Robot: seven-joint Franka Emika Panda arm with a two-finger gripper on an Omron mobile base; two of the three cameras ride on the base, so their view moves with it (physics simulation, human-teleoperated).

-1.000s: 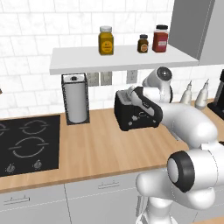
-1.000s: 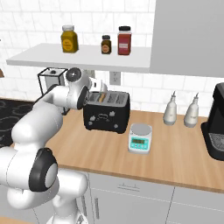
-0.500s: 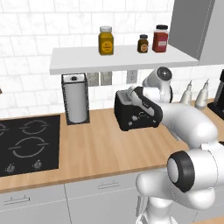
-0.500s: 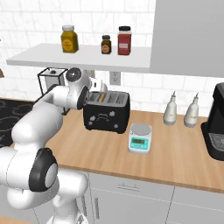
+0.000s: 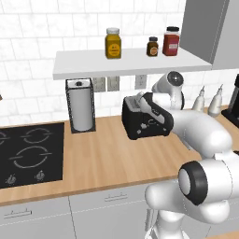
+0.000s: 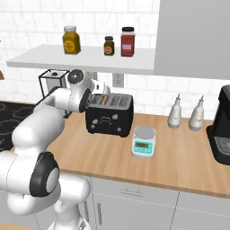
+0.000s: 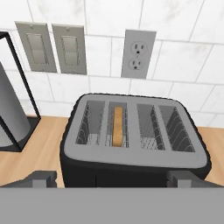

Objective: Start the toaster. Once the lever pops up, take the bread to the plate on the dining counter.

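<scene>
The tool (image 7: 112,178) hangs just above the toaster (image 7: 133,142) with its jaws spread wide, holding nothing. The bread (image 7: 117,126) stands upright in 1 of the toaster's slots. The toaster sits on the wooden surface (image 5: 107,161) against the tiled wall, near a paper-towel holder (image 5: 81,105).
</scene>
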